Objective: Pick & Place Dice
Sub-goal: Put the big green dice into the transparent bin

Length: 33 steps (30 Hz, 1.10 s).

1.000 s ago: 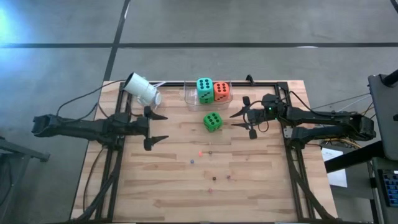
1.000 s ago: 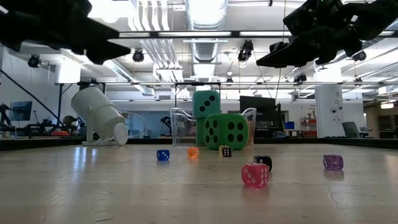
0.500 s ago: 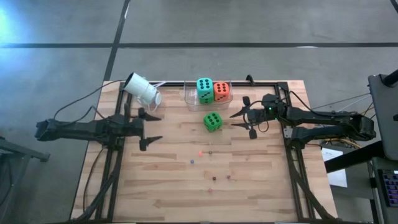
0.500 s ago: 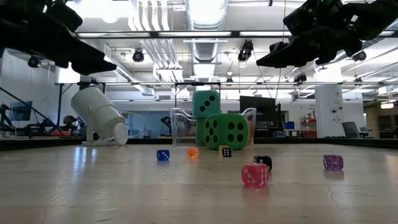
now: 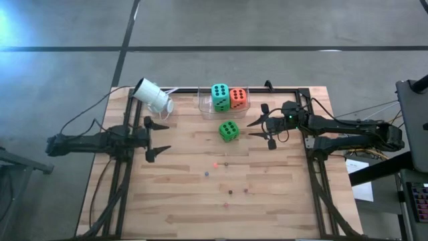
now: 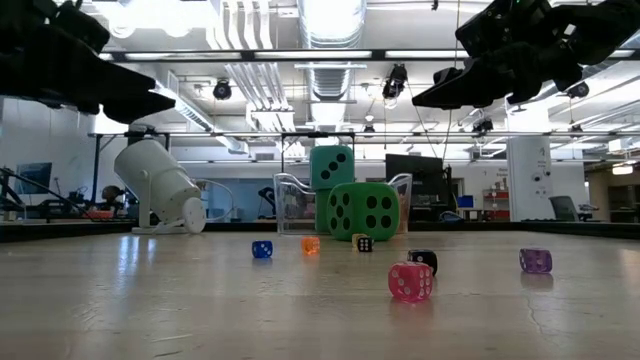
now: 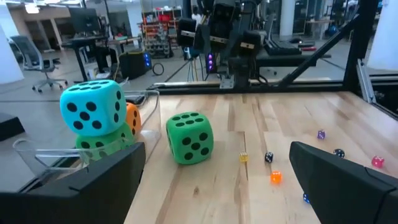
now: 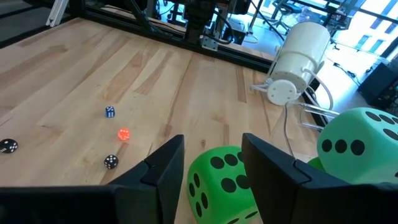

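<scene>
One green die (image 5: pixel 228 130) rests on the wooden table (image 5: pixel 281 201) in front of a clear tray (image 5: pixel 202 102). The tray holds a teal die (image 5: pixel 219 96), an orange-red die (image 5: pixel 238 98) and, under the teal one in the left wrist view, another green die (image 7: pixel 102 140). Several tiny dice (image 5: pixel 215 164) lie scattered mid-table. My right gripper (image 5: pixel 251 128) hovers open just right of the loose green die (image 8: pixel 221 180), high above the table in the low view (image 6: pixel 425 98). My left gripper (image 5: pixel 167 137) stands open near the left edge, empty (image 7: pixel 217 158).
A white cylinder (image 5: pixel 154 96) lies tilted on the frame at the table's far left corner. A black frame rail (image 5: pixel 314 161) runs along each side of the table. Bare wood lies toward the near edge.
My left gripper has drawn back toward the table's left edge and sunk a little, staying open and empty.
</scene>
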Available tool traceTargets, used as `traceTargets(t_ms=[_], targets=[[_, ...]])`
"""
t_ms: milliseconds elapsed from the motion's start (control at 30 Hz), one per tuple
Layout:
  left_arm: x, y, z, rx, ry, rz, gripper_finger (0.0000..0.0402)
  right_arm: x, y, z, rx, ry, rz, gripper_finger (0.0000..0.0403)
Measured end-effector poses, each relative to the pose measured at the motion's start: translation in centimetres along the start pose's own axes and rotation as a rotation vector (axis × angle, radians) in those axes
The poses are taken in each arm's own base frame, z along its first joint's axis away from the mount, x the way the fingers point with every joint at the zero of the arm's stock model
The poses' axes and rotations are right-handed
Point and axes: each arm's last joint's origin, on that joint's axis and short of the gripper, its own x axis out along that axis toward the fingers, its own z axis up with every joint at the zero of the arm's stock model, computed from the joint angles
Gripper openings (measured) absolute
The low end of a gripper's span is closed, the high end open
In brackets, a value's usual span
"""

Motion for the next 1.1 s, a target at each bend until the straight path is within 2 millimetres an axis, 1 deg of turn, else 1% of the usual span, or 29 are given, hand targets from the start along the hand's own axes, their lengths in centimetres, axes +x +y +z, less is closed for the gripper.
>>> traceTargets(t_ms=[100, 267, 800, 1100], targets=[[-0.2, 0.0, -0.3, 0.014, -0.01, 0.001, 0.04, 0.0, 0.0, 0.0, 0.0, 0.0, 0.0, 0.0162], [0.0, -0.1, -1.4, 0.03, 0.027, -0.003, 0.04, 0.0, 0.0, 0.0, 0.0, 0.0, 0.0, 0.0164], [0.0, -0.1, -1.4, 0.03, 0.034, 0.003, 0.04, 0.0, 0.0, 0.0, 0.015, 0.001, 0.0, 0.0169], [0.0, -0.1, -1.4, 0.03, 0.035, 0.004, 0.04, 0.0, 0.0, 0.0, 0.023, 0.0, 0.0, 0.0151]])
